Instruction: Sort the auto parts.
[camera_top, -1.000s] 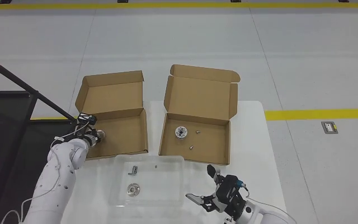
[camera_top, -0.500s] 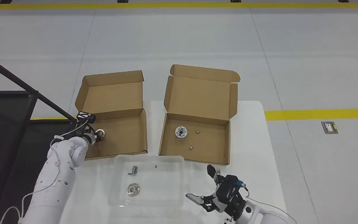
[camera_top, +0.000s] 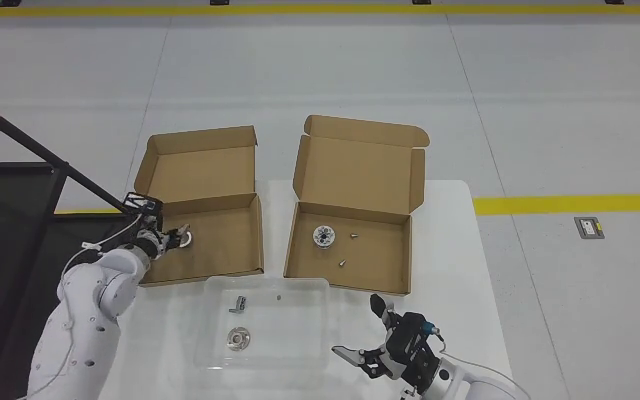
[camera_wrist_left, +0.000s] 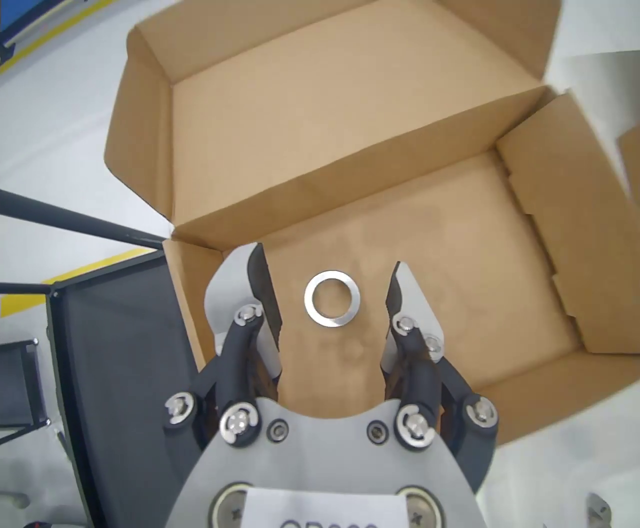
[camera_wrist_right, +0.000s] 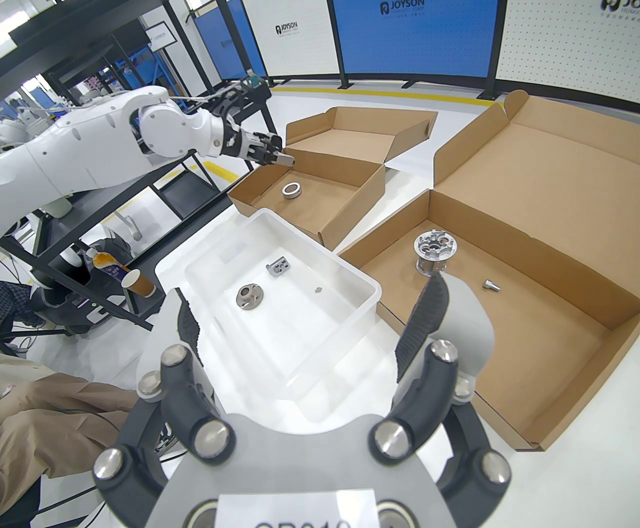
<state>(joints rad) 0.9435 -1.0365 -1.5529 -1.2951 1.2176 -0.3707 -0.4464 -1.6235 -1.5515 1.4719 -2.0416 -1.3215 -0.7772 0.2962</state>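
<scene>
While left end effector (camera_wrist_left: 327, 266) hangs spread | ring (camera_wrist_left: 332, 298) lies free in box (camera_wrist_left: 475, 240)

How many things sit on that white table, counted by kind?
Brown cardboard boxes: 2
Clear plastic bin: 1
Small silver metal parts: 7
Total: 10

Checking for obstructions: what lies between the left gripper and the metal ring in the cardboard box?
Nothing. The left wrist view shows the ring lying on bare box floor, between the open fingers of the left gripper, clear of both.
</scene>
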